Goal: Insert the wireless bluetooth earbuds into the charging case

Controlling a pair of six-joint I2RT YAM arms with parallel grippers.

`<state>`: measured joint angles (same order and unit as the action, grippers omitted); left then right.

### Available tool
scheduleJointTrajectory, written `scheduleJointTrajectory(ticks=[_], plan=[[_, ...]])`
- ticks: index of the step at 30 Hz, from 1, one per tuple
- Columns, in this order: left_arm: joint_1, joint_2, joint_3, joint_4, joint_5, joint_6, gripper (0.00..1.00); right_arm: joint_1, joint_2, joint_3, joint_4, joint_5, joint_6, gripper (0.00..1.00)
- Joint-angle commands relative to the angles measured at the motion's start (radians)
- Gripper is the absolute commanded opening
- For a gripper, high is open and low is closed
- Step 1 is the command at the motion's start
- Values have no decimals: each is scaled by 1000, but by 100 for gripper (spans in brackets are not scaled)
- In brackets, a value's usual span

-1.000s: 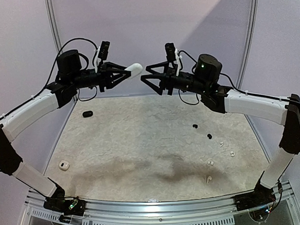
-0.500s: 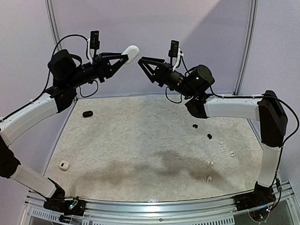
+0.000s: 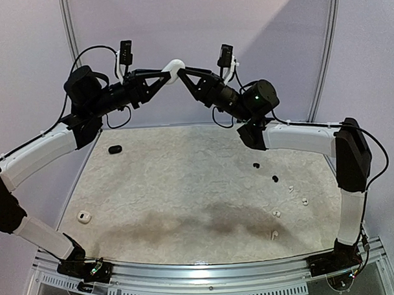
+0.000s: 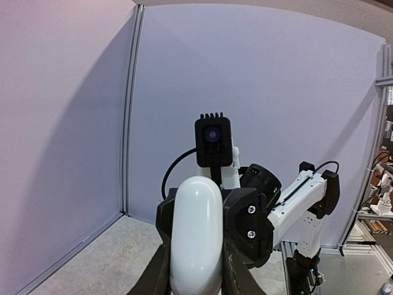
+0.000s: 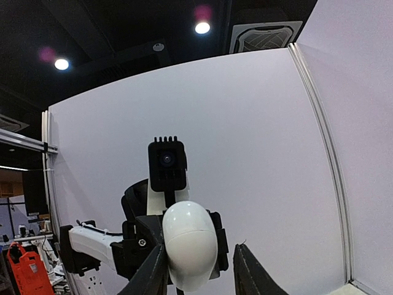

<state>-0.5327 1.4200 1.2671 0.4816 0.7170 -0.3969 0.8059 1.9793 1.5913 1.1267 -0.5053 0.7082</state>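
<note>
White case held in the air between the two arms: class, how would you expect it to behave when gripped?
Probably rigid: the white case shows no dent where the left pincer is shut on it. Likely slippery: its shell looks smooth, glossy and rounded, so it could squirt out. Seemingly light: one pincer holds it aloft by one end.

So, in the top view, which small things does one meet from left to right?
Near white case → black case → lifted white case → far black earbud → far white earbud → rightmost white earbud.
</note>
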Motion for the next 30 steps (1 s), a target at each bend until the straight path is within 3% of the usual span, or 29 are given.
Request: scheduleJointTrajectory(ticks=[1,8,10,13,17,20,21,23,26,29,30], plan=[[-18,12,5,8,-2,1,0,7,37,38,9,-36,7,34],[-22,20,11,10,1,10,0,6,48,68,-29,-80,8,29],[-24,22,13,9,1,7,0,6,51,77,-33,-99,13,22],[-24,23,12,7,4,3,0,6,49,73,-30,-113,11,2],[-21,19,12,-28,15,23,1,6,22,22,-34,-130,-29,0],[7,8,7,-121,67,85,60,2,-40,-40,-216,-137,-145,0],[24,0,5,-166,95,143,71,1,-88,-53,-343,-127,-249,0],[77,-15,12,-289,163,255,79,1,-162,-52,-638,-82,-441,0],[132,-24,71,-590,275,510,83,1,-244,-12,-1002,-3,-757,0],[143,-23,147,-960,286,902,81,6,-276,15,-1179,22,-925,0],[140,-23,157,-1068,268,1002,76,15,-278,32,-1246,28,-962,0]])
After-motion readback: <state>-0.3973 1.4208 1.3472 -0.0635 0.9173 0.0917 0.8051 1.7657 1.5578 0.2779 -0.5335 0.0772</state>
